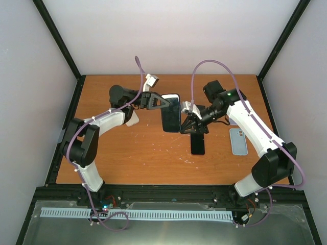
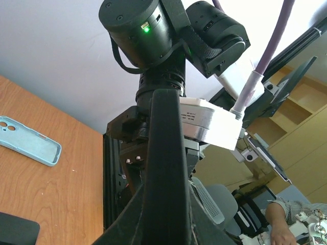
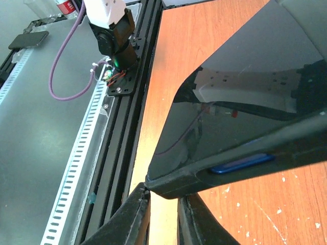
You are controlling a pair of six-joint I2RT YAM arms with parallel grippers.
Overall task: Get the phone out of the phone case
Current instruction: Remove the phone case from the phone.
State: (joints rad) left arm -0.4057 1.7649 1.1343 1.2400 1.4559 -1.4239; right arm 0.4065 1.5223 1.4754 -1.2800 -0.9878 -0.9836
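A phone in a dark case [image 1: 171,112] is held in the air above the table's middle. My left gripper [image 1: 156,100] is shut on its top end; in the left wrist view the case's black edge [image 2: 166,168] rises from between my jaws [image 2: 164,227]. My right gripper [image 1: 190,124] is at the case's lower right corner. In the right wrist view the glossy screen [image 3: 240,102], the dark case rim [image 3: 204,178] and a blue strip of phone edge [image 3: 240,163] show. The case corner sits between the tips of my right gripper [image 3: 163,201], which close narrowly on it.
A bare black phone [image 1: 197,144] lies on the wooden table [image 1: 133,158] under my right gripper. A light blue empty case [image 1: 238,141] lies at the right and shows in the left wrist view [image 2: 28,145]. A white flat object [image 1: 132,119] lies under my left arm.
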